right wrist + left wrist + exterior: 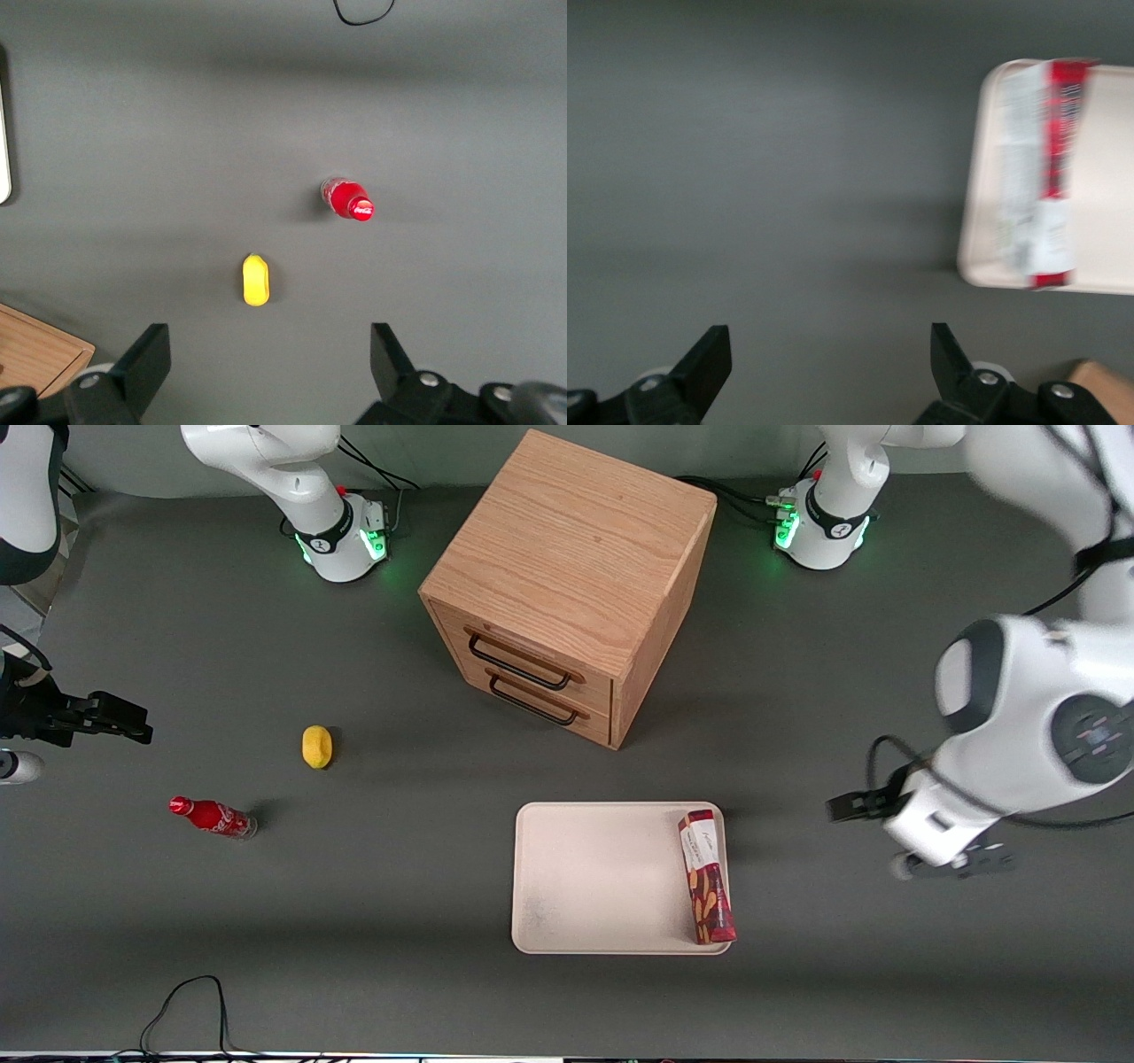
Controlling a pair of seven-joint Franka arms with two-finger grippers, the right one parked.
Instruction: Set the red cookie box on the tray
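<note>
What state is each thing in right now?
Cookie box: lying flat on the tray, along its edge.
Tray: flat on the table.
Gripper: empty, jaws open, beside the tray.
Drawers: both shut.
Cola bottle: lying down.
Lemon: resting on the table.

This is a robotics lab set up for handling trials: two white arm bases with green status lights [819, 522] are bolted onto a plain dark-grey matte surface [354, 921], with black cables [182, 1010] trailing across it. The working arm's black pincer [921, 837] hovers above the surface. A small oak two-drawer cabinet [567, 593] stands as a prop.
</note>
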